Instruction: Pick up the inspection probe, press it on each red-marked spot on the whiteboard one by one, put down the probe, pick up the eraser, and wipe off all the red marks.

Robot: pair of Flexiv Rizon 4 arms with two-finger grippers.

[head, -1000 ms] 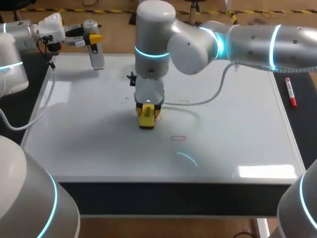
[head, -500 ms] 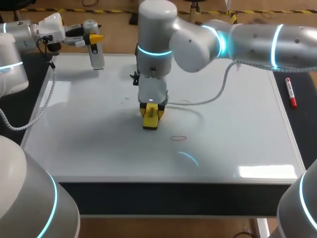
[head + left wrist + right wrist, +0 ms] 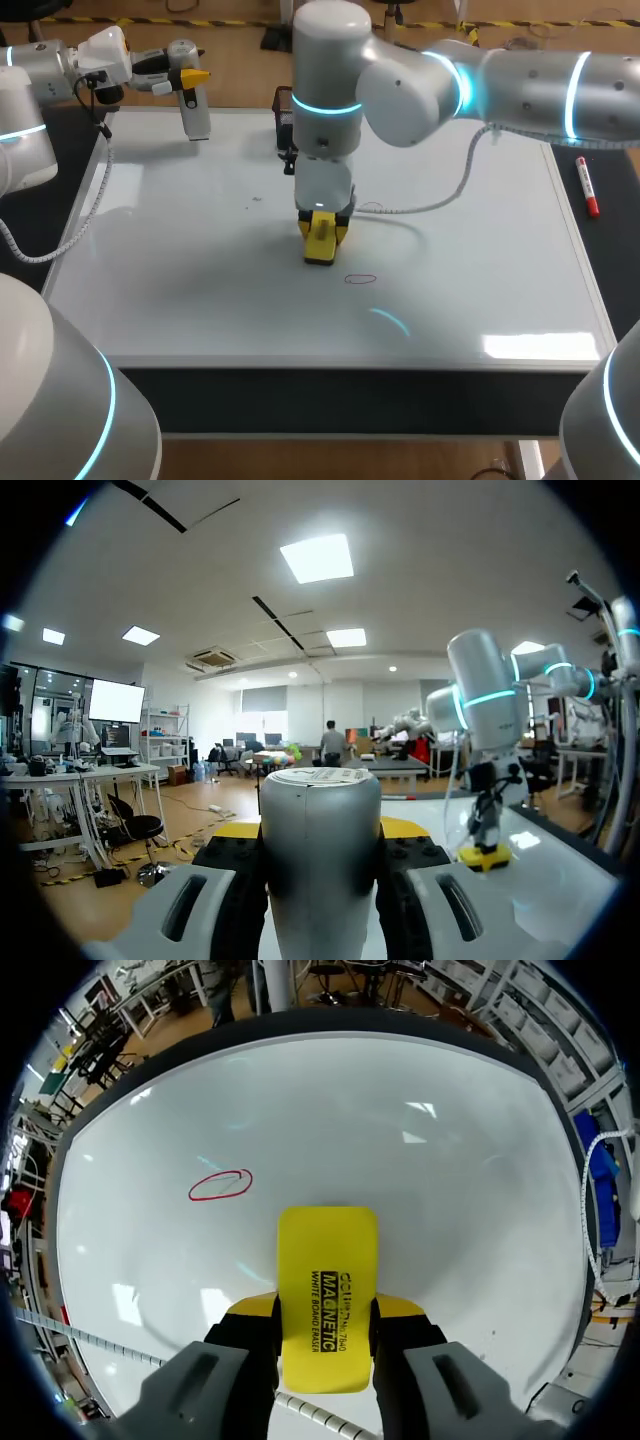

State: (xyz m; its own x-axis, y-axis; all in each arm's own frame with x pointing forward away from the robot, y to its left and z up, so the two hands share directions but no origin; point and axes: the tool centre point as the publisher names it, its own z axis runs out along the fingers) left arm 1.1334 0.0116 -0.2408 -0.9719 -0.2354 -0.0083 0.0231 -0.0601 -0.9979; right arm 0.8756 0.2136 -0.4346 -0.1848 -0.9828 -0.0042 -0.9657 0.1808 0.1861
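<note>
My right gripper (image 3: 320, 232) is shut on the yellow eraser (image 3: 319, 243), which it holds down on the whiteboard (image 3: 480, 270) near its middle. A red oval mark (image 3: 360, 279) lies just ahead and to the right of the eraser. In the right wrist view the eraser (image 3: 327, 1300) sits between the fingers of the right gripper (image 3: 326, 1310), and the red oval (image 3: 220, 1185) is a short way ahead on the whiteboard (image 3: 420, 1110). My left gripper (image 3: 190, 78) hangs over the board's far left corner, shut on the grey cylindrical probe (image 3: 196, 112). The probe (image 3: 320, 850) fills the left gripper (image 3: 320, 830).
A red marker pen (image 3: 587, 187) lies on the table past the board's right edge. A grey cable (image 3: 440, 195) from my right arm droops over the board behind the eraser. A small black object (image 3: 284, 115) stands at the board's far edge, partly behind the right arm.
My right gripper has slid the eraser to the right across the board, closer to the red oval. The left arm and the probe have stayed still.
</note>
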